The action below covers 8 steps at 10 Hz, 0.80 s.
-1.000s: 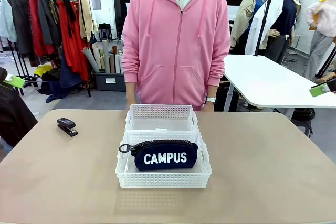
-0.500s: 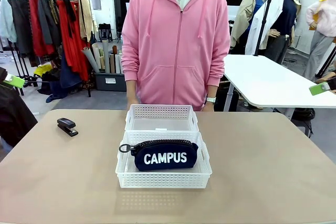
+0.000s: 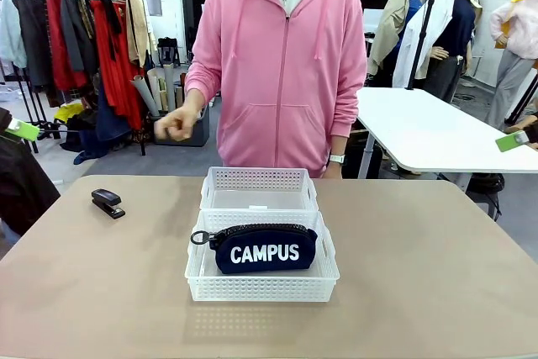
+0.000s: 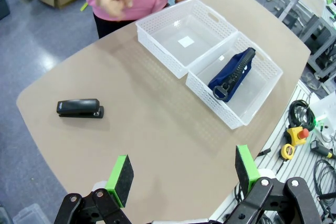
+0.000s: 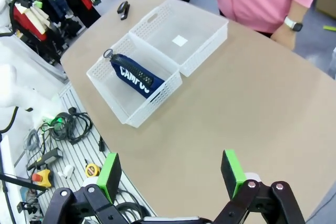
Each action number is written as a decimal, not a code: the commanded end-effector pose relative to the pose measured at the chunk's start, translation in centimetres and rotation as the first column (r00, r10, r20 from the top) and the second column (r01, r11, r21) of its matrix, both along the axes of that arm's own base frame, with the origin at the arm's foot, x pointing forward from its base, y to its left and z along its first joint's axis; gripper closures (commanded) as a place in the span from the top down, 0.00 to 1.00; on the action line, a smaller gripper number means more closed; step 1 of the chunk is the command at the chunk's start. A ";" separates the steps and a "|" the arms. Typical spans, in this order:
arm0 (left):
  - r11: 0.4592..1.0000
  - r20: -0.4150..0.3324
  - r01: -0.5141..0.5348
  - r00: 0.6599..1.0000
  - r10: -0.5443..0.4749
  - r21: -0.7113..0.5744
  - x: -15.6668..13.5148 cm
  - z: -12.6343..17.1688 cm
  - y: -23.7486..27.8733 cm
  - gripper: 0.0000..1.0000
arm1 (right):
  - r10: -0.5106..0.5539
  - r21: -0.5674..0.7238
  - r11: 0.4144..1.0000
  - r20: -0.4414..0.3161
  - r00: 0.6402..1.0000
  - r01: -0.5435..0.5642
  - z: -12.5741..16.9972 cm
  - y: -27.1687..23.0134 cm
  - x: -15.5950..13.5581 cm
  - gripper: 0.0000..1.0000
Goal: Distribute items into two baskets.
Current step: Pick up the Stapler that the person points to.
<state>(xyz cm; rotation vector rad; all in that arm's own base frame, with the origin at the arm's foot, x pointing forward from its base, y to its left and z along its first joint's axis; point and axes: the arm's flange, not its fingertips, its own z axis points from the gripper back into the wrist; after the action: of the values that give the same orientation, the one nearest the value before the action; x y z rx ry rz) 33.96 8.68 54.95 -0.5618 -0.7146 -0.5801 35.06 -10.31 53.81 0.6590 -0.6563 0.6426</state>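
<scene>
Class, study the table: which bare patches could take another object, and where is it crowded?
Bare: the table right of both baskets; the strip between the near basket and the robot-side edge; the left side, nearer than the stapler. The far basket has nothing in it. Crowded: the middle, where the baskets touch and the pouch lies in the near one.

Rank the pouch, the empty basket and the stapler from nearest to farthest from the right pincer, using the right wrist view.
1. Navy pouch, in the near basket, closest to the right pincer.
2. Empty basket, just beyond it.
3. Black stapler, at the table's far edge.
</scene>
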 end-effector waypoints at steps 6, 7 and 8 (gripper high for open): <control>1.000 0.017 0.015 1.000 -0.015 -0.011 0.1 0.0 0.1 1.00 | 0.005 0.011 1.000 0.005 1.000 -0.005 -0.1 0.0 -0.1 1.00; 1.000 0.017 0.015 1.000 -0.015 -0.011 0.1 0.0 0.1 1.00 | 0.005 0.011 1.000 0.005 1.000 -0.005 -0.1 0.0 -0.1 1.00; 1.000 0.017 0.015 1.000 -0.015 -0.011 0.1 0.0 0.1 1.00 | 0.005 0.011 1.000 0.005 1.000 -0.005 -0.1 0.0 -0.1 1.00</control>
<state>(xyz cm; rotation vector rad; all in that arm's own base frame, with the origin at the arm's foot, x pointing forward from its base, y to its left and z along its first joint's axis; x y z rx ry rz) 33.96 8.68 54.95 -0.5619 -0.7148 -0.5803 34.99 -10.43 53.75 0.6590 -0.6555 0.6392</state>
